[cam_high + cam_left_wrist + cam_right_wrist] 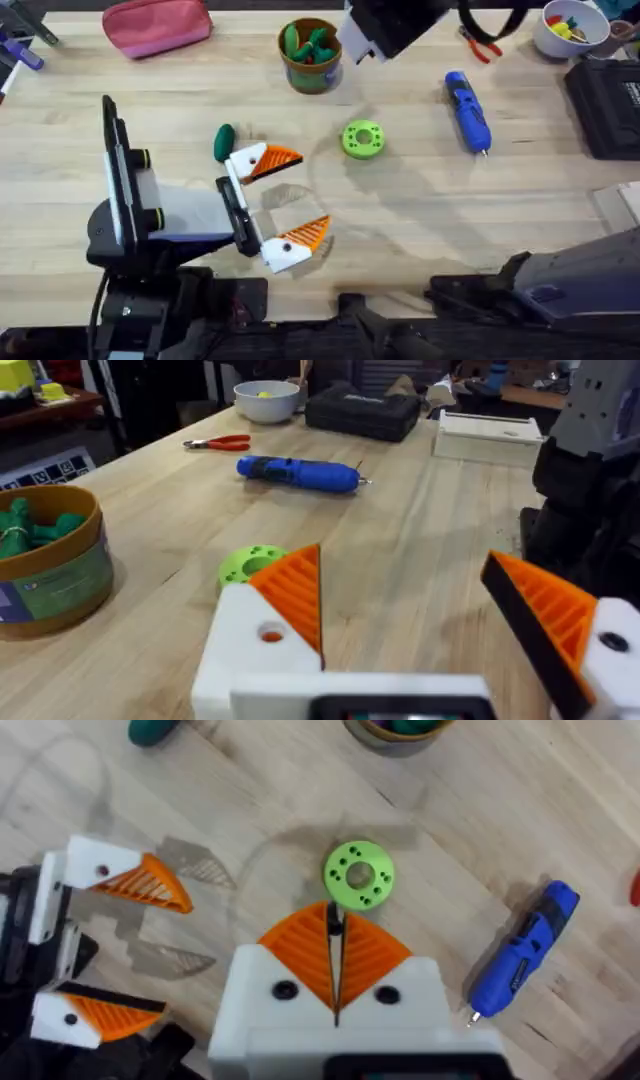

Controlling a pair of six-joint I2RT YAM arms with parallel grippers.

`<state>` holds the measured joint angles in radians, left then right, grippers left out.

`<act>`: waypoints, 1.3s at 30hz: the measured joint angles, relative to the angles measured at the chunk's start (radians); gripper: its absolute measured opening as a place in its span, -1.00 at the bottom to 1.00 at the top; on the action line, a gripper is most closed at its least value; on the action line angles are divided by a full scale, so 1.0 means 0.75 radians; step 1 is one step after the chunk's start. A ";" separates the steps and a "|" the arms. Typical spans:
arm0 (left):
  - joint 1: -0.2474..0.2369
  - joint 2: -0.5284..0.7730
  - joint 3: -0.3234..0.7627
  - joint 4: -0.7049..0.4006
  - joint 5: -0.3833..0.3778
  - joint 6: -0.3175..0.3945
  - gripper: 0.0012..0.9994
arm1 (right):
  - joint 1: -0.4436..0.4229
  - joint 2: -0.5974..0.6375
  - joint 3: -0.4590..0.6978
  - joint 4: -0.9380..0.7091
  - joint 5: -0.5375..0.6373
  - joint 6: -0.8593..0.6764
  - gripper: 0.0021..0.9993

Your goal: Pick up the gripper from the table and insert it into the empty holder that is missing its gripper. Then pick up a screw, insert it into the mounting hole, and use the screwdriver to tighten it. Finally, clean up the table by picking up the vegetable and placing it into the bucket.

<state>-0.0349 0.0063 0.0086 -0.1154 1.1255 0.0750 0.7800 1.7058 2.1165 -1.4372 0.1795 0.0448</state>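
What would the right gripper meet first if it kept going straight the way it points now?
Probably the bright green ring-shaped disc: in the right wrist view it lies on the table just beyond the right gripper, whose fingers are shut. Depth is hard to judge, so it could land slightly short.

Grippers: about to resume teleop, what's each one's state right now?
Left gripper: open, holding nothing.
Right gripper: closed, nothing visible between its fingers.

The surface carries one screwdriver (467, 110), one bucket (311, 57) and one green ring disc (362, 139). One vegetable (223, 141) lies there, and one pink pouch (157, 25)
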 joint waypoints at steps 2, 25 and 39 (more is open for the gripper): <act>0.000 0.000 0.000 0.000 0.000 0.000 0.97 | 0.025 0.000 0.003 -0.001 0.001 -0.018 -1.00; 0.000 0.000 0.000 0.000 0.000 0.000 0.97 | 0.245 0.030 0.005 0.073 -0.050 -0.303 -1.00; 0.000 0.000 0.000 0.000 0.000 0.000 0.97 | 0.302 0.053 0.005 0.117 -0.147 -0.556 -1.00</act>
<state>-0.0349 0.0063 0.0086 -0.1154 1.1255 0.0750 1.0067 1.7458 2.1201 -1.3491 0.0689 -0.3721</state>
